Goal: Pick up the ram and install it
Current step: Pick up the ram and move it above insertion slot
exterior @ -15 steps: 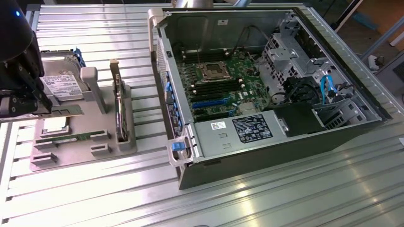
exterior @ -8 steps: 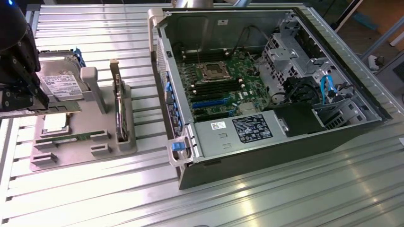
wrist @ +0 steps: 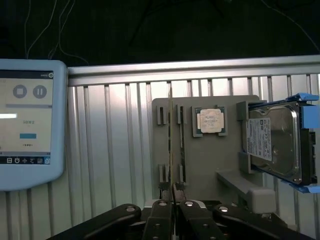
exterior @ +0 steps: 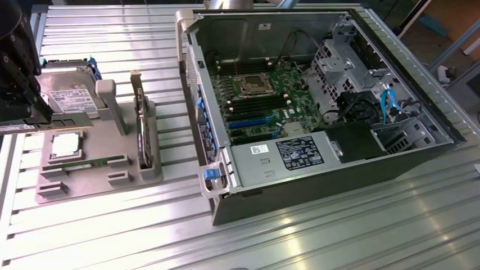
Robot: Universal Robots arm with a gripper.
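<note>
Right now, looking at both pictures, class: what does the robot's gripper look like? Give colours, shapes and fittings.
The gripper is black throughout. Its two fingers are flat, straight bars, flanked by angled link arms joined with small silvery round pins. In the exterior view its body is a dark, boxy block.

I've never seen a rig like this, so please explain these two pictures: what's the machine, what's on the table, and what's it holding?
It is a robot arm beside an open computer case. One picture looks on from off the arm; the other comes from a camera on its wrist, looking past the gripper. On the ribbed metal table sits a gray holder with a hard drive, a processor chip and an upright expansion card. The gripper is shut on the ram, a thin green memory stick seen edge-on.
</note>
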